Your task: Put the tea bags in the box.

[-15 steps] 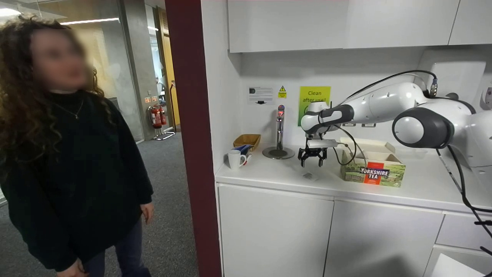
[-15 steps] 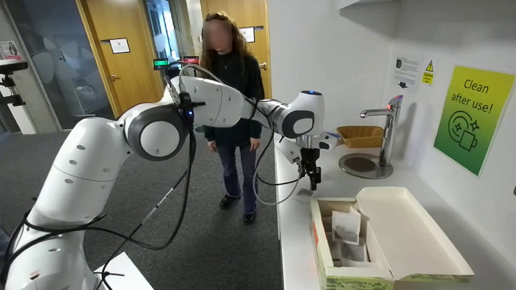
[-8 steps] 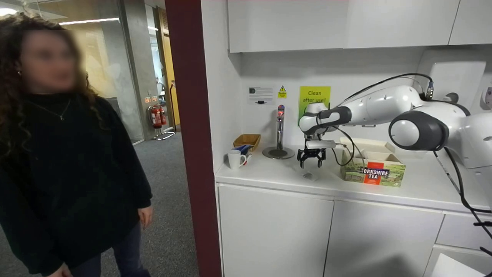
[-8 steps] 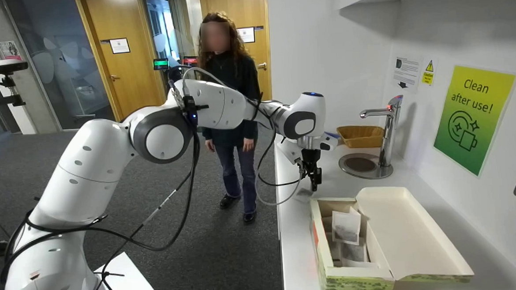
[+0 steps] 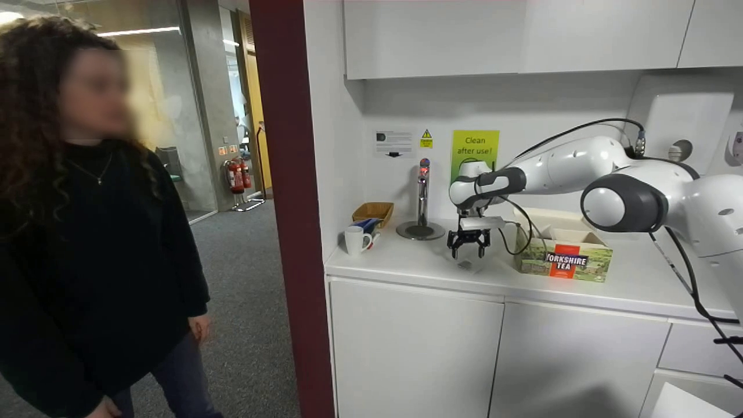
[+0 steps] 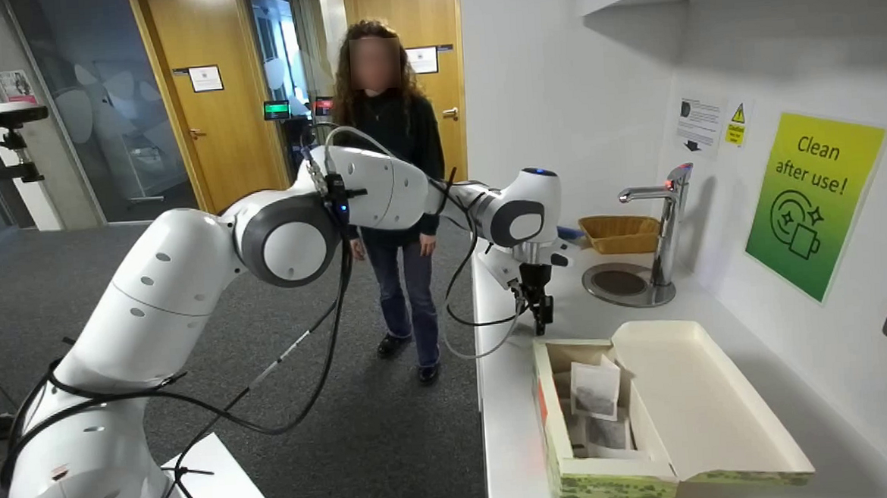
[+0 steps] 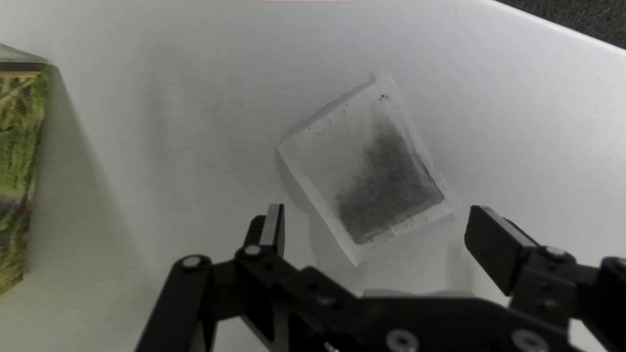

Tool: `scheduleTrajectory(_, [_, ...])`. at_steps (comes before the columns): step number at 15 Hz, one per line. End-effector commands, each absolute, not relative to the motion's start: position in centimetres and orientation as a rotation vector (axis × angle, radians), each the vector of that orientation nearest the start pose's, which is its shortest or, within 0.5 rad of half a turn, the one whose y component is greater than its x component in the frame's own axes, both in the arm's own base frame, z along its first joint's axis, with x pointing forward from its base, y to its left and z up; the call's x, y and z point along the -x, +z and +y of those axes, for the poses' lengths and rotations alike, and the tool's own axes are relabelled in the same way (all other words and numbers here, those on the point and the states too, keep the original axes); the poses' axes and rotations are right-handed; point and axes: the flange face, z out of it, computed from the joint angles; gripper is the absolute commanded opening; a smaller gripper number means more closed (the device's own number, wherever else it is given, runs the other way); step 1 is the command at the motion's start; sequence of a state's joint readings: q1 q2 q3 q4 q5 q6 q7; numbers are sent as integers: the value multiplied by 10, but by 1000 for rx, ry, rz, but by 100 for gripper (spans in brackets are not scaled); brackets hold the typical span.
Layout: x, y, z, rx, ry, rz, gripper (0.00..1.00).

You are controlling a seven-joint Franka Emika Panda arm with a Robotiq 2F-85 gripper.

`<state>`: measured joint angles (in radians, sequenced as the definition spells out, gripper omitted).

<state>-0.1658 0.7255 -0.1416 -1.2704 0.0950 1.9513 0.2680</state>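
Observation:
A single tea bag (image 7: pixel 386 181), a pale square packet with dark tea in it, lies flat on the white counter. In an exterior view the same tea bag (image 5: pixel 466 265) shows just below my gripper (image 5: pixel 468 253). My gripper (image 7: pixel 375 210) is open and empty, pointing down, its fingers to either side of the bag's near end and a little above the counter. The open box (image 5: pixel 566 262) of Yorkshire Tea stands beside it. In an exterior view the box (image 6: pixel 616 494) holds several tea bags (image 6: pixel 595 389). The box's edge (image 7: pixel 17 171) shows in the wrist view.
A chrome tap (image 5: pixel 424 197) on a round drain plate, a wicker basket (image 5: pixel 372 213) and a white mug (image 5: pixel 355 240) stand on the counter. The box's lid (image 6: pixel 713 402) is folded back towards the wall. A person (image 6: pixel 389 153) stands beyond the counter's end.
My gripper has come down closer to the counter and the tea bag. The arm has lowered. The person has shifted a little. The box has not moved.

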Motion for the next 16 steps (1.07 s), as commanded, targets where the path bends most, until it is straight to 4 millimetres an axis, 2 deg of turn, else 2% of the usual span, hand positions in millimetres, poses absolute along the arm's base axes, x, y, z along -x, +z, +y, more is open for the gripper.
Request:
scheduleTrajectory(1, [-718,330,-186,3033,84,901,100])
scheduleTrajectory(6, [-719,328,-181,3039,93,890,100])
scheduleTrajectory(16, [-717,315,-187,3035,142,909,100])
